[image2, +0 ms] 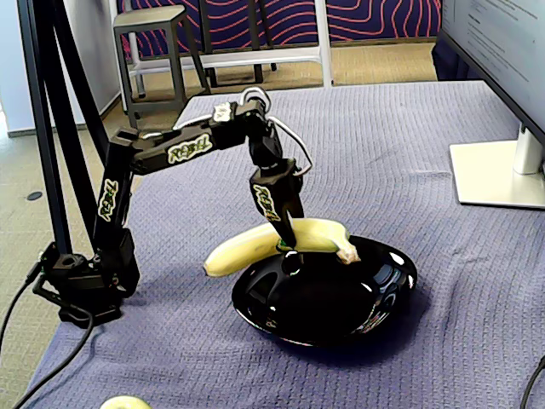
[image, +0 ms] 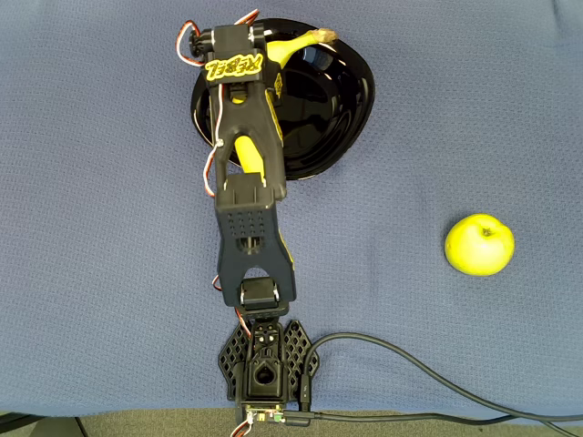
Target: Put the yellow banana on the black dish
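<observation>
Risk: banana released off-centre, tipping out over the dish rim.

Your dish [image2: 341,307] sits on the table [image2: 426,153]; the banana [image2: 255,245] hangs above its near rim, one end overhanging outside; the tool [image2: 288,243] is clamped around its middle.

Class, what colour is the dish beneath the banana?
Glossy black dish, clearest in the fixed view.
</observation>
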You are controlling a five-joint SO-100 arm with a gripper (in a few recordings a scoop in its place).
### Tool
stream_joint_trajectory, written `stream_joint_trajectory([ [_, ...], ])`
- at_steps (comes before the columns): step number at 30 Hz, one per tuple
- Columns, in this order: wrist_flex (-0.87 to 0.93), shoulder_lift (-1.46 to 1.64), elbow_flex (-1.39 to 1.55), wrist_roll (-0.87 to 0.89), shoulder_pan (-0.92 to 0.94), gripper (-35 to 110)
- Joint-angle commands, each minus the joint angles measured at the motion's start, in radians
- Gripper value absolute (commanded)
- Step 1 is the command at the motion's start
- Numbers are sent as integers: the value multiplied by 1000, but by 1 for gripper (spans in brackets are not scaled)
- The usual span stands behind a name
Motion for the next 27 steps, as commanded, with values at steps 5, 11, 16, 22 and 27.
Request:
stream_joint_trajectory([
  [5, 14, -69, -261, -28, 20, 0],
  [11, 18, -120, -308, -57, 20, 0],
  [16, 14, -175, -351, -44, 28, 0],
  [22, 60, -259, -419, -17, 40, 0],
  [27, 69, -301, -468, -11, 41, 0],
])
